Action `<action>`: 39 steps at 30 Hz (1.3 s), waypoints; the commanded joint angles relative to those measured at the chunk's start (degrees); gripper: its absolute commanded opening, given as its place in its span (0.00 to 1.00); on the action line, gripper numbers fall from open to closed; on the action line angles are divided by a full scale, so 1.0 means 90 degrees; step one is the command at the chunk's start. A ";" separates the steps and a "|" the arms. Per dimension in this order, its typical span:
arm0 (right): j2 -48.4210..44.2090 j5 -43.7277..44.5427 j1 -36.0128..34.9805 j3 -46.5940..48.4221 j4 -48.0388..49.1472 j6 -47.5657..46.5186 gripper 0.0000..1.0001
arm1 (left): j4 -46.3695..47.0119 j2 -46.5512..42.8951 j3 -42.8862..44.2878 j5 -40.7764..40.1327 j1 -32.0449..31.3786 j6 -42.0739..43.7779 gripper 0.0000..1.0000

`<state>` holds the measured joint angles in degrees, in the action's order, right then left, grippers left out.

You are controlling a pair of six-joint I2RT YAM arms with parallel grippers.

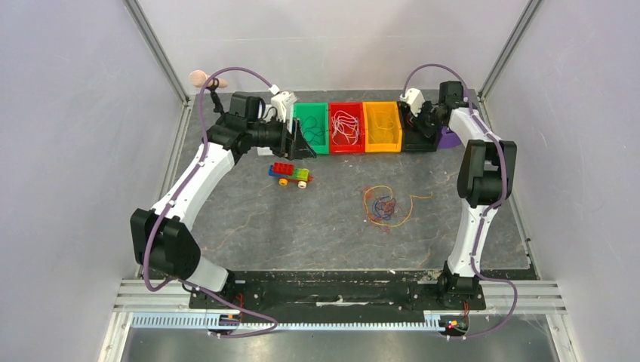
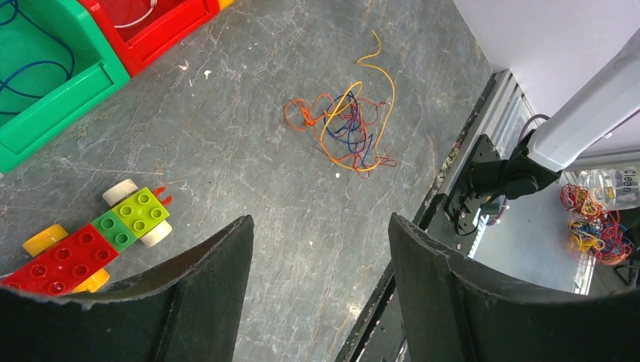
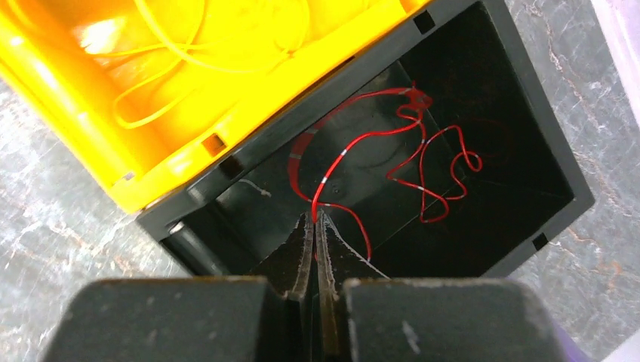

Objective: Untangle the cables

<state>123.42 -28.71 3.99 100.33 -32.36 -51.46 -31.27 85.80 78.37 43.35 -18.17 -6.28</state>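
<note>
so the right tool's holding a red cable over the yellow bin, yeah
Not quite: the right tool holds the red cable over the black bin, not the yellow bin beside it. The right wrist view shows it.

Partly legible "Clean" on clear container (image 2: 617, 183)

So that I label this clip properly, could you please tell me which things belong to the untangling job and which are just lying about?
Job: cable tangle; red cable in the black bin, pinched by the right hand.
Lying about: toy brick car; wire bundle beyond the table edge.
</note>
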 commanded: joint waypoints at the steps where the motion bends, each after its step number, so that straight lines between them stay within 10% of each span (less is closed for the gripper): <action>1: 0.0309 0.0059 -0.0023 0.0356 0.0570 0.0798 0.00 | 0.0012 0.0000 0.0130 -0.0003 -0.0002 0.0190 0.72; 17: -0.2208 -0.0838 0.0363 -0.0917 -0.0014 0.1437 0.81 | 0.0707 0.0385 0.0022 -0.0086 -0.0829 0.0691 0.75; 35: -0.4347 -0.1576 0.0387 -0.4265 -0.0598 0.3131 0.77 | 0.1771 0.4345 0.2413 -0.0543 -0.2710 0.1055 0.66; 39: -0.4614 -0.1374 0.0377 -0.4950 -0.0093 0.3648 0.78 | 0.1646 0.4551 0.2513 -0.0686 -0.2760 0.1209 0.45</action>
<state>85.80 -42.94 7.46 59.83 -38.15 -24.25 -16.38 125.91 98.04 38.92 -42.54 -0.21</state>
